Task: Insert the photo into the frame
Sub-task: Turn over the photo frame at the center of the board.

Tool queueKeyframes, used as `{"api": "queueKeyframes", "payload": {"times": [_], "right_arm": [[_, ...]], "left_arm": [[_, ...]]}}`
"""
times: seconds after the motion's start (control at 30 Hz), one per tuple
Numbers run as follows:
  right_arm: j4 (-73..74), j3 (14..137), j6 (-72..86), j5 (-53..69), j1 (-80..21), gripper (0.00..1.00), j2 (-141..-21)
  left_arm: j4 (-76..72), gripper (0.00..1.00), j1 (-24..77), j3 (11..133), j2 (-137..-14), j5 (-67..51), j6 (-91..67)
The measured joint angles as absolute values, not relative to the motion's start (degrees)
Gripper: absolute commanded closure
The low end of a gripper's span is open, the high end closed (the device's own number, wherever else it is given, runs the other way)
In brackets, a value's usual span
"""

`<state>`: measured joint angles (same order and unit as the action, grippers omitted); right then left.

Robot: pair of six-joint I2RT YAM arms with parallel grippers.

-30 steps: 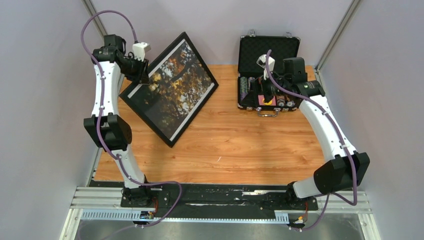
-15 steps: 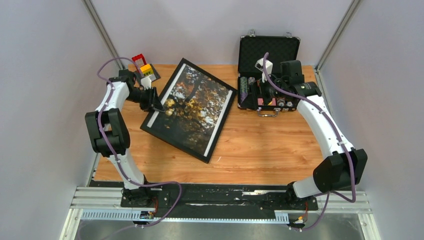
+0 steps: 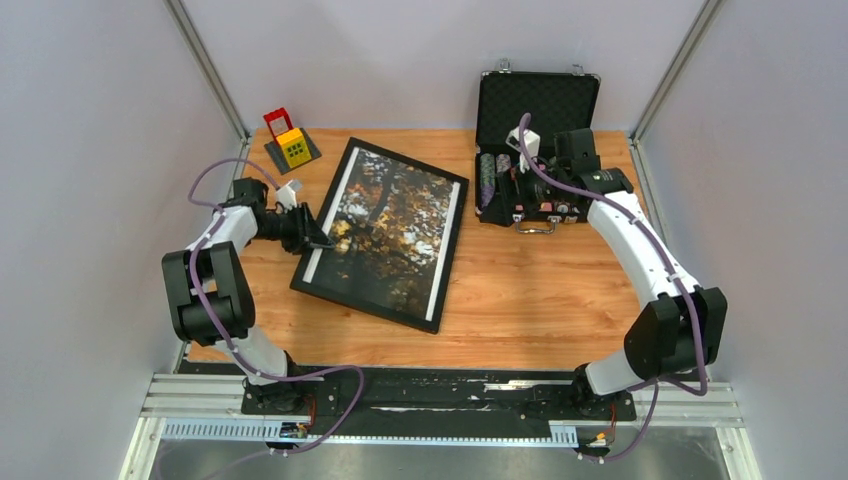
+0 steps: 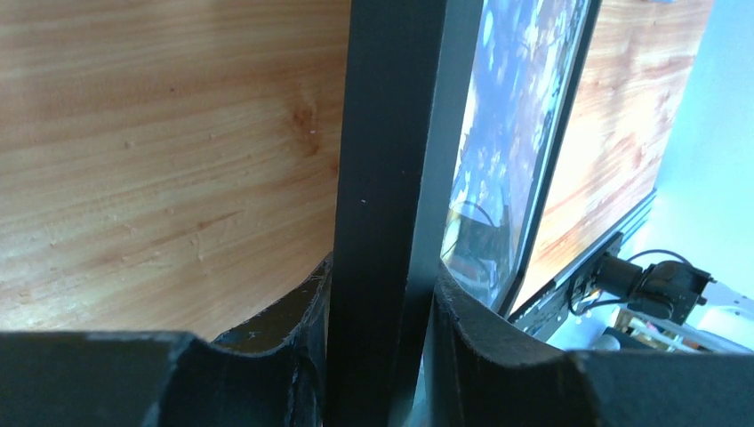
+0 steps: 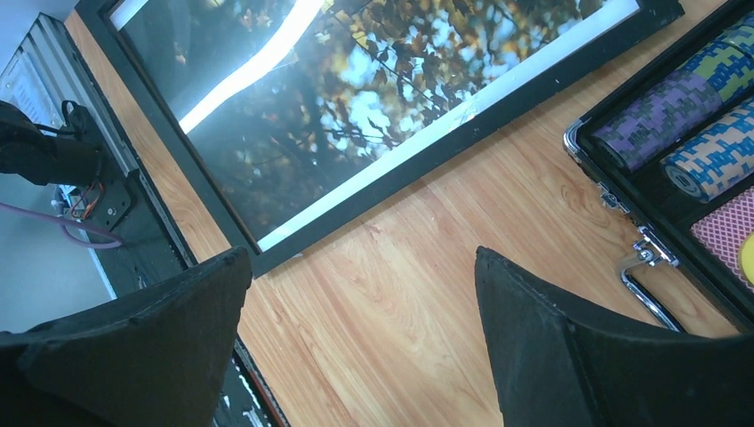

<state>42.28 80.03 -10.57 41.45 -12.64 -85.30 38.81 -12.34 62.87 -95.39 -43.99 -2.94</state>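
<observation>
Left gripper [image 3: 320, 238] partly closed, pinching left rail of frame [image 3: 366, 309], fingers [image 4: 289, 311] on both faces. Frame tilted, left side held up off table [image 3: 520, 300], photo [image 3: 392, 222] inside it. Right gripper [image 5: 360, 267] spread wide, empty, above open case [image 3: 538, 105] right of frame.

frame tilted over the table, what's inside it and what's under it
The photo of autumn trees fills the frame. Anything behind the print, and the table under it, is covered.

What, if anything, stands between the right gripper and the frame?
Nothing visible does. The right gripper hangs open by the chip case, and only bare table lies between it and the frame, whose rail the left gripper clamps.
</observation>
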Motion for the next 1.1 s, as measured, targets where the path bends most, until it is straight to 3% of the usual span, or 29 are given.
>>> {"api": "queueKeyframes", "payload": {"times": [0.23,0.83,0.97,1.1], "right_arm": [[38.22,75.13,-10.55,41.45,-12.64,0.08,-86.65],[24.73,66.74,-3.51,39.77,-16.12,0.12,-101.3],[23.46,66.83,-2.02,39.59,-18.39,0.13,-106.96],[22.87,68.71,0.27,41.25,-19.07,0.13,-110.24]], "left_arm": [[34.48,0.99,-14.02,57.65,-94.35,-45.15,-5.8],[26.89,0.64,-17.12,51.44,-98.85,-49.54,-8.16],[25.89,0.5,-17.45,51.44,-101.67,-50.85,-8.1],[25.5,0.42,-17.39,51.48,-102.45,-49.08,-8.62]]}}
